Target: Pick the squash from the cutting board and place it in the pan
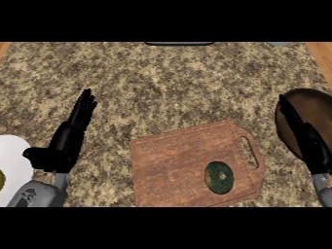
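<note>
Right hand [312, 143] held flat, fingers straight, nothing grasped, at the pan's [330, 109] left rim.
Squash [219, 176] is set on the cutting board [172, 160], near its handle end. It is best approached from above and closed on across its width. Only a round dark-green face is seen, so its long axis is judged upright. Left hand [67, 138] rests open beside a white plate [7, 151].
</note>
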### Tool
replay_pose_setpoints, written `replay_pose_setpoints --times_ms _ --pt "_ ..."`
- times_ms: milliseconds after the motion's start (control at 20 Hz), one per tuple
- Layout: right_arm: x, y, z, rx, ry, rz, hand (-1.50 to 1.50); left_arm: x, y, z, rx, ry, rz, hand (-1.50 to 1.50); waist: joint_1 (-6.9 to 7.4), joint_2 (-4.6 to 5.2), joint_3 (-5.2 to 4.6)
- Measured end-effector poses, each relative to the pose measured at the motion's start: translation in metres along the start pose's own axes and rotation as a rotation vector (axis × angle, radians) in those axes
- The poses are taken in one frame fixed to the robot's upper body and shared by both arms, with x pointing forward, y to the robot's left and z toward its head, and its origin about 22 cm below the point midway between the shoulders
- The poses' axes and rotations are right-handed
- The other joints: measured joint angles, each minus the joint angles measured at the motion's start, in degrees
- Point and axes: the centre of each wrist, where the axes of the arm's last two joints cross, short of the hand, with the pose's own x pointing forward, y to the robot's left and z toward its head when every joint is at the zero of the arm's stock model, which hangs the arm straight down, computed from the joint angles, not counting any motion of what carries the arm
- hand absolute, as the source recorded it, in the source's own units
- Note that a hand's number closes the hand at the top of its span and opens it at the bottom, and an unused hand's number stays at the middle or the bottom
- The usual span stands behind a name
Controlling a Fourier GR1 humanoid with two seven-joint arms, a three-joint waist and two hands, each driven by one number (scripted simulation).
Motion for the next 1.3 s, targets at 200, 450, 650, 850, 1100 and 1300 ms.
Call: replay_pose_setpoints --times_ms 200,450,650,850,1100,1300 --pt "0.007 0.023 0.007 0.124 -0.073 -0.136 1.50 -0.021 0.004 0.013 0.087 0.135 0.059 0.00 0.39 -0.50 0.32" --pt "0.016 0.056 0.031 0.235 -0.269 -0.200 -1.50 -0.051 0.012 0.041 0.235 0.347 0.150 0.00 0.13 -0.96 0.43" --pt "-0.001 0.078 0.084 0.176 -0.421 -0.157 -1.50 -0.057 0.016 0.048 0.301 0.420 0.189 0.00 -1.56 -1.36 0.48" --pt "-0.015 0.085 0.132 0.078 -0.471 -0.068 -1.50 -0.055 0.019 0.053 0.315 0.444 0.201 0.00 -1.27 -1.26 0.46" --pt "0.004 0.085 0.150 -0.018 -0.456 0.056 -1.50 -0.054 0.015 0.054 0.308 0.454 0.206 0.00 -0.40 -1.01 0.40" --pt "0.031 0.083 0.141 -0.056 -0.406 0.139 -1.50 -0.052 0.012 0.054 0.297 0.454 0.210 0.00 0.19 -0.90 0.36"
